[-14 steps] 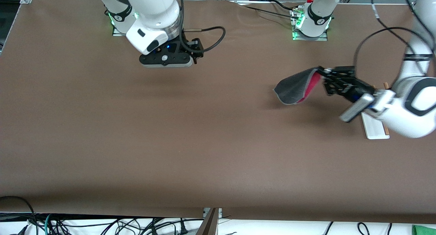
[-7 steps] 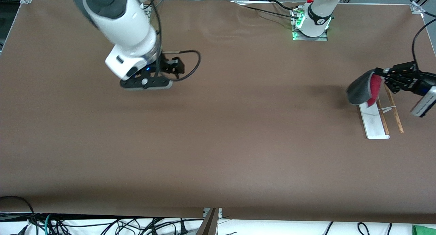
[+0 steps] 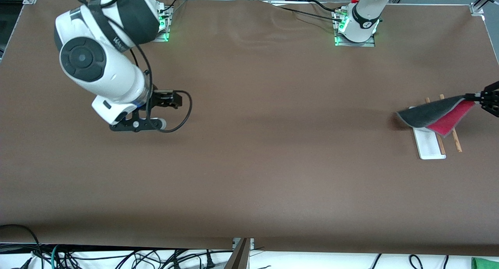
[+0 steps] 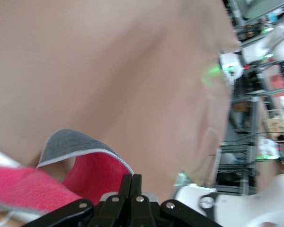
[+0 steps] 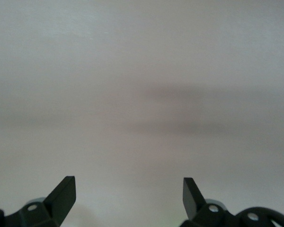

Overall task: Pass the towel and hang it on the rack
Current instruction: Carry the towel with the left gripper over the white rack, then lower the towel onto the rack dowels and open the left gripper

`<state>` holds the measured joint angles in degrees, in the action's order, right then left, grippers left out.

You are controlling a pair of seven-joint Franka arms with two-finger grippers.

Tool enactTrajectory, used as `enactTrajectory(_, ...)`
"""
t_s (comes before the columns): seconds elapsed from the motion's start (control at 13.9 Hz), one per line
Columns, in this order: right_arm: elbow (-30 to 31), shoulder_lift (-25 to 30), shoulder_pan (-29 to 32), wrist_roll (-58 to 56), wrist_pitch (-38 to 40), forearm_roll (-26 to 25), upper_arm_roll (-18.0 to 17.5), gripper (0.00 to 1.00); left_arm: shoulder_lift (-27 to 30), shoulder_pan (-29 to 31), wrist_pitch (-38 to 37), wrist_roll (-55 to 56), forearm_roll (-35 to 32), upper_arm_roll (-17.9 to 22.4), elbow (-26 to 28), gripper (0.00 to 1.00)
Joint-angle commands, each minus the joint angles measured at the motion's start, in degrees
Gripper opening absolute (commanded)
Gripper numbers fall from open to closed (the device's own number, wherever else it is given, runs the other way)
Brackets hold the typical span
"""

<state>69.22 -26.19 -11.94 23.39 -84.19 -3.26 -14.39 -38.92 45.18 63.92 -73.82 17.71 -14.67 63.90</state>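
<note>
The towel [image 3: 432,114], dark grey side up with its pink-red side [image 3: 448,121] showing below, hangs from my left gripper [image 3: 477,96] at the left arm's end of the table. It stretches over the farther part of the rack, covering the rods there; I cannot tell if it touches them. The rack's white base [image 3: 429,147] and two brown rods [image 3: 455,140] stick out nearer the front camera. In the left wrist view the left gripper [image 4: 131,178] is shut on the towel's [image 4: 92,172] edge. My right gripper [image 3: 137,125] is open and empty over bare table [image 5: 128,189].
The brown table cover [image 3: 273,152] spreads between the two arms. The left arm's base [image 3: 356,27] stands at the table's top edge. Cables lie past the table's front edge [image 3: 117,257].
My left gripper has carried the towel toward the left arm's end of the table, and the towel now spreads over the rack. My right arm has swung away toward its own end.
</note>
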Motion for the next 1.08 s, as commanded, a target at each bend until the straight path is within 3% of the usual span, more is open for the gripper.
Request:
enactTrajectory(0.0,4.9,2.2,1.9,-2.7,-1.3,0.9,1.8,1.00,-1.2,-1.2,4.9,-8.0,-3.3,4.6,-2.8,0.00)
enactTrajectory(0.22,21.0,11.4,7.4,-5.7,-12.4,1.0,2.3,1.00,-1.4,-0.4,8.6,-9.4,-5.5,5.1,-2.4,0.00)
enactTrajectory(0.36,29.1,17.2,10.2,-8.4,-15.2,1.1,2.3,1.00,-2.8,0.4,9.2,-10.0,-5.9,6.3,-2.2,0.00)
enactTrajectory(0.72,31.5,22.2,9.6,-12.0,-12.2,1.1,10.2,1.00,-7.5,3.2,14.1,-15.3,-5.9,8.3,-2.0,0.00)
enactTrajectory(1.01,31.1,26.3,9.6,-16.6,-9.1,2.9,14.2,1.00,-9.6,3.5,17.7,-15.4,-6.0,8.3,-1.9,0.00)
